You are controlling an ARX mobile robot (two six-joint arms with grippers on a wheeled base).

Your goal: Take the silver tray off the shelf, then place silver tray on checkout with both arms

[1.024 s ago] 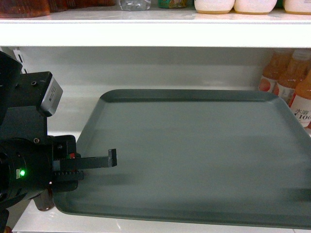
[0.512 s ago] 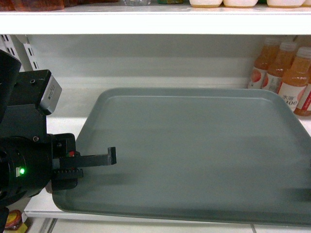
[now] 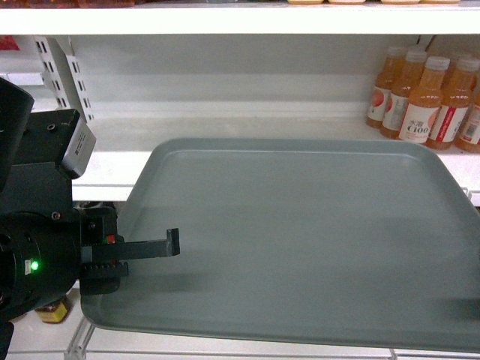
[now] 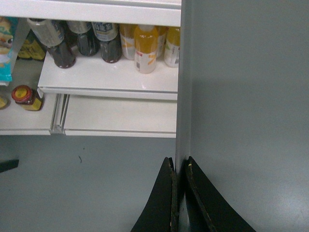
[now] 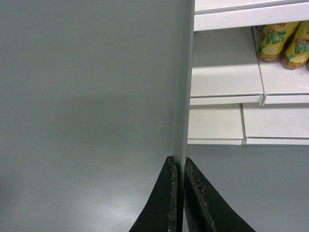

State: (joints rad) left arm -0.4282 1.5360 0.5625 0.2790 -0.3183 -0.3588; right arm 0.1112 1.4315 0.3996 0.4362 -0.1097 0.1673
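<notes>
White store shelf (image 3: 225, 127) boards fill the upper head frame, with orange juice bottles (image 3: 420, 94) at upper right. The silver tray (image 3: 300, 232) spans the centre and lower frame, held out in front of the shelf. At lower left, the left gripper (image 4: 179, 193) pinches the tray's left rim; the right gripper (image 5: 179, 193) clamps the opposite rim.

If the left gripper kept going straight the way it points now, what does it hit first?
Judging from the wrist view, the left gripper, shut on the silver tray's rim, points along that rim toward the shelf; its front lip likely comes first. Depth is unclear.
</notes>
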